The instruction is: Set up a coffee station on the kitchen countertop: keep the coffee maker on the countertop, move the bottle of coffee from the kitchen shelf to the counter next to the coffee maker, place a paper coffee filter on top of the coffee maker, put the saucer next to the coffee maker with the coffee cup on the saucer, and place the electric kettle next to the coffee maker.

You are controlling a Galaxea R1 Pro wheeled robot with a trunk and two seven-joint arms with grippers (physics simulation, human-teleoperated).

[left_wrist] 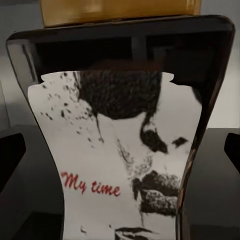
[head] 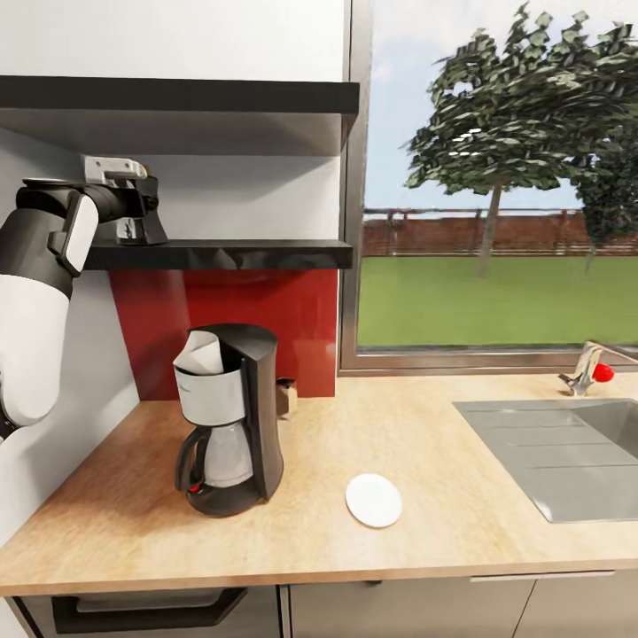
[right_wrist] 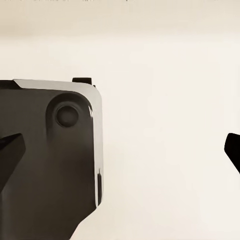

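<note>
Dark coffee jar, gold lid, white "My time" label (left_wrist: 120, 165), sits on lower black shelf between left gripper (head: 137, 226) fingers (left_wrist: 12, 155); jaws spread wide, contact unclear. Right gripper (right_wrist: 120, 150) jaws apart, empty. Tall black-and-silver coffee maker (head: 230, 416) on light-wood countertop (head: 133, 523), white round saucer (head: 373, 500) near it.

The bottle of coffee (left_wrist: 120, 150) is cut off in the left wrist view: its gold lid is clipped above and its label below, and the label's dark print is too smudged to be made out beyond "My time". The left tool (head: 140, 213) is seen on the shelf (head: 221, 255) above the coffee maker (head: 229, 416), but its fingertips are masked by its own body, so its closure cannot be told. A small object (head: 285, 397) is half hidden behind the coffee maker. In the right wrist view, a dark housing (right_wrist: 47, 160) is cropped at the frame's edge, and it cannot be identified.
</note>
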